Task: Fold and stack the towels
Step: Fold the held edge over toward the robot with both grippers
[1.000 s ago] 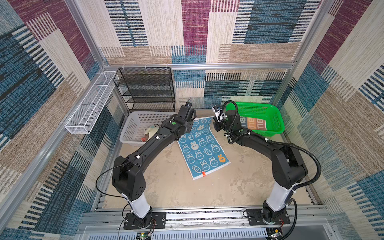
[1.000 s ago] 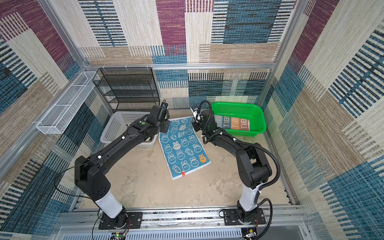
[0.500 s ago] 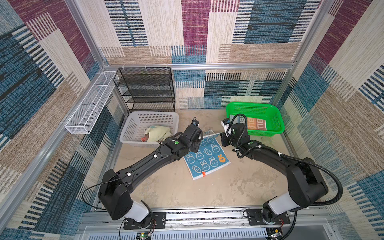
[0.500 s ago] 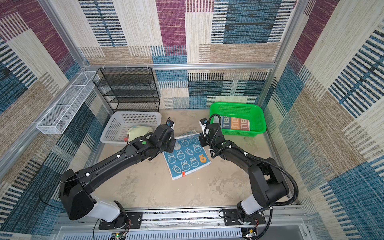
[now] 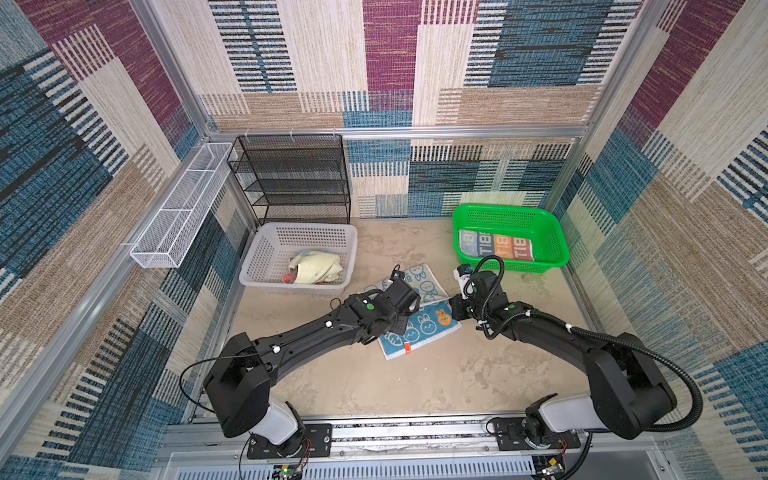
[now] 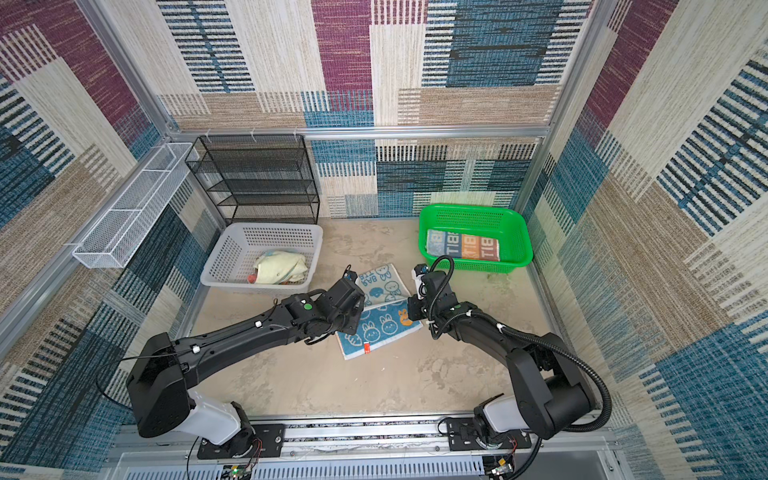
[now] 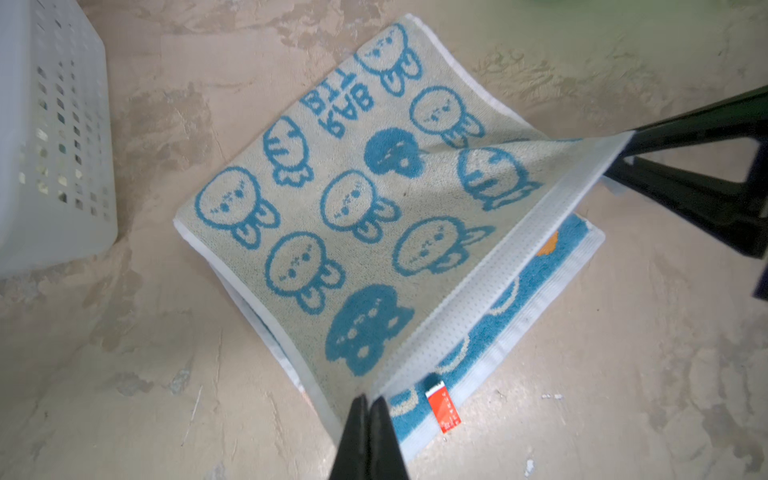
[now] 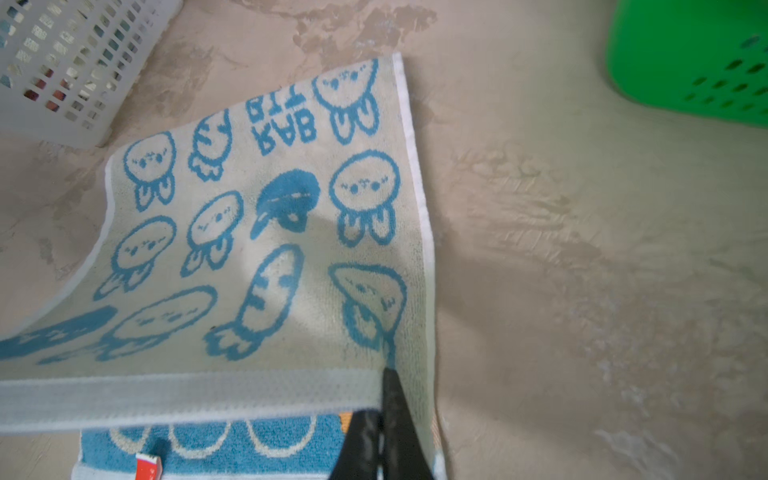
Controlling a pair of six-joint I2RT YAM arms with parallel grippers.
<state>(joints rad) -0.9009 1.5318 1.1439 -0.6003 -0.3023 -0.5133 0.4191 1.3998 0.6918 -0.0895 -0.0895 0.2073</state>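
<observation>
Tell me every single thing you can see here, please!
green basket: 1, green, back right
white basket: 1, white, back left
rabbit towel: 1, blue and cream, mid-table, half folded
striped towel: 1, blue, orange and brown, inside green basket
cream cloth: 1, cream, crumpled in white basket
mesh rack: 1, black, against back wall
wire tray: 1, white, on left wall
table: 1, beige
left gripper: 1, black, shut on rabbit towel's edge
right gripper: 1, black, shut on rabbit towel's edge
</observation>
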